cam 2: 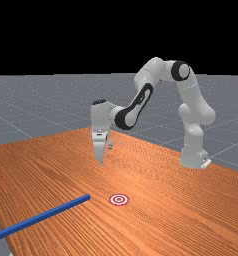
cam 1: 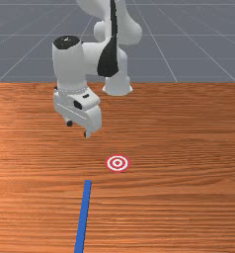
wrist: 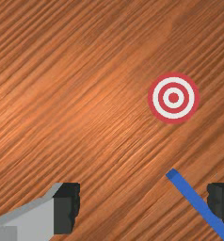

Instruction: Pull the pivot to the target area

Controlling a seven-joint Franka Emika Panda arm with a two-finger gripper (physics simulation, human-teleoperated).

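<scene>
Claw [cam 1: 78,129] wide open, fingers [wrist: 67,209] well apart, above the table [cam 1: 183,207].

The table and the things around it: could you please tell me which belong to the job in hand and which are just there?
Part of the job:
blue bar, presumably the pivot to pull
red-and-white target, where it should go
fingers, open, to do the pulling

Just there:
wooden table, bearing bar and target
grey floor, behind the table

No lettering or numbers readable; sole sign: red-and-white ringed target [cam 1: 117,163] on wooden table [cam 1: 188,207]
</scene>
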